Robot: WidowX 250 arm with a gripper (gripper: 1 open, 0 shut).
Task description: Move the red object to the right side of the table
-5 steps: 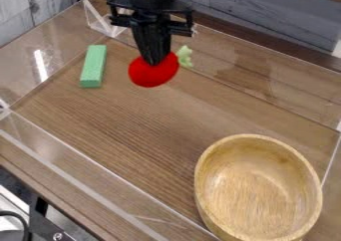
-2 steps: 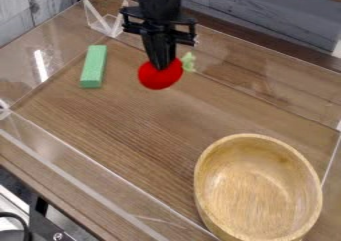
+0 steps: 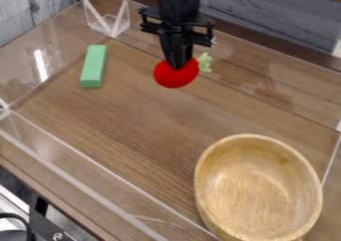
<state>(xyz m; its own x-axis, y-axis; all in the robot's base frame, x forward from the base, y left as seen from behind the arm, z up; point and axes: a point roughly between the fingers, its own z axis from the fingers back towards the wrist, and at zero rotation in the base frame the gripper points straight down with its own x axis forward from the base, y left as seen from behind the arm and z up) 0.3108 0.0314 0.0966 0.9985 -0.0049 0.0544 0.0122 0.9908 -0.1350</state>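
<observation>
One round wooden bowl point(image 3: 260, 190) stands nearest to the camera, at about 5 o'clock on the table point(image 3: 134, 135), with its hollow side up. Low clear walls point(image 3: 80, 175) go around the brown tabletop. Farther away, at about 10 o'clock, a green block point(image 3: 94, 66) lies flat on the wood, well apart from the bowl. At about 12 o'clock, in the far middle part of the table, my claw point(image 3: 177, 66) points straight down and is closed on the red object point(image 3: 166, 78). Its small green stem point(image 3: 204, 62) shows at 3 o'clock from my fingers. From the red object, the green block is at 9 o'clock and does not touch it. I cannot tell if the red object touches the wood.
</observation>
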